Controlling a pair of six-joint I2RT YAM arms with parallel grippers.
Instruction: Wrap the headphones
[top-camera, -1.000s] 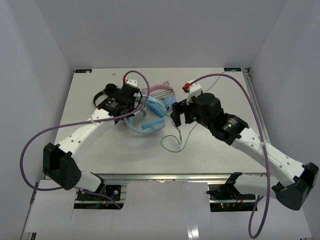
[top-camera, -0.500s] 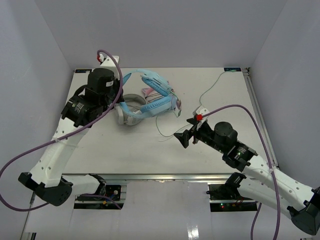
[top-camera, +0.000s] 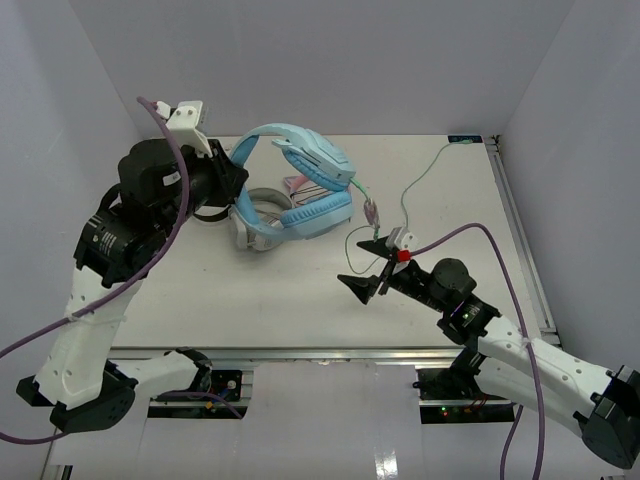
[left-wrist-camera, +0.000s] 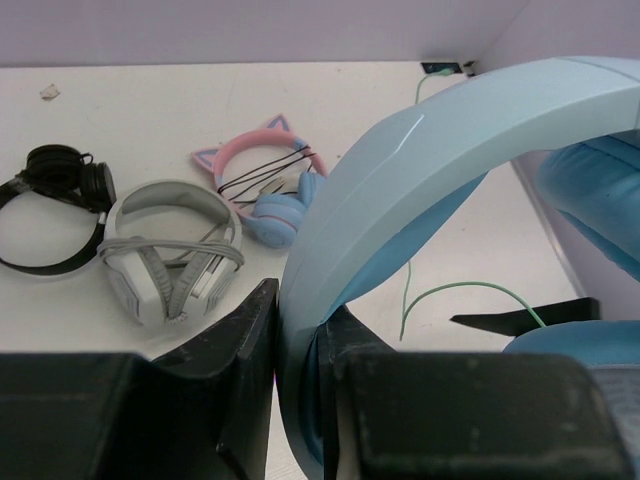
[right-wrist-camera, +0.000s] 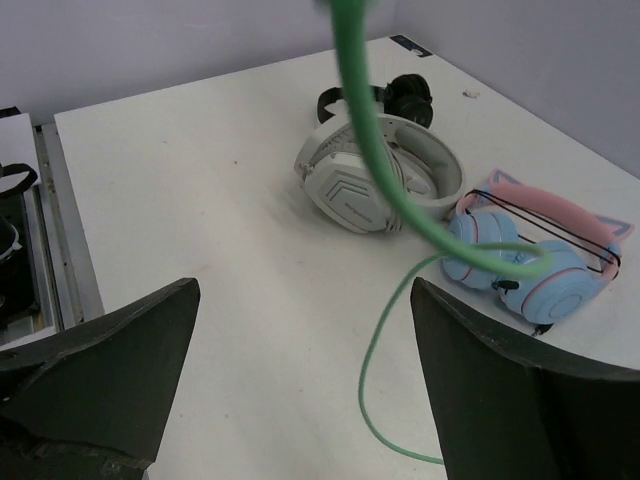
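the left end effector (top-camera: 237, 170) is clenched on the light-blue headband of the headphones (top-camera: 318, 165) and holds them off the surface (top-camera: 200, 290), in the upper middle of the overhead frame. in the left wrist view its jaws press on both sides of the headband at the bottom centre of the frame, and the band arches up to the upper right, with a padded cup at the right edge.

the pale-green cable (top-camera: 408, 195) hangs from the headphones, loops right of centre in the overhead frame, then runs up towards the upper right corner of the surface.

the right end effector (top-camera: 365, 265) is released, its fingers spread wide, just below that loop. in the right wrist view the cable crosses close to the lens, blurred, from the top centre of the frame and touches neither finger.

a grey-white pair (right-wrist-camera: 380, 190), a pink cat-ear pair (right-wrist-camera: 540, 240) with blue cups and a black pair (right-wrist-camera: 400, 100) lie on the surface, in the upper right of the right wrist frame.
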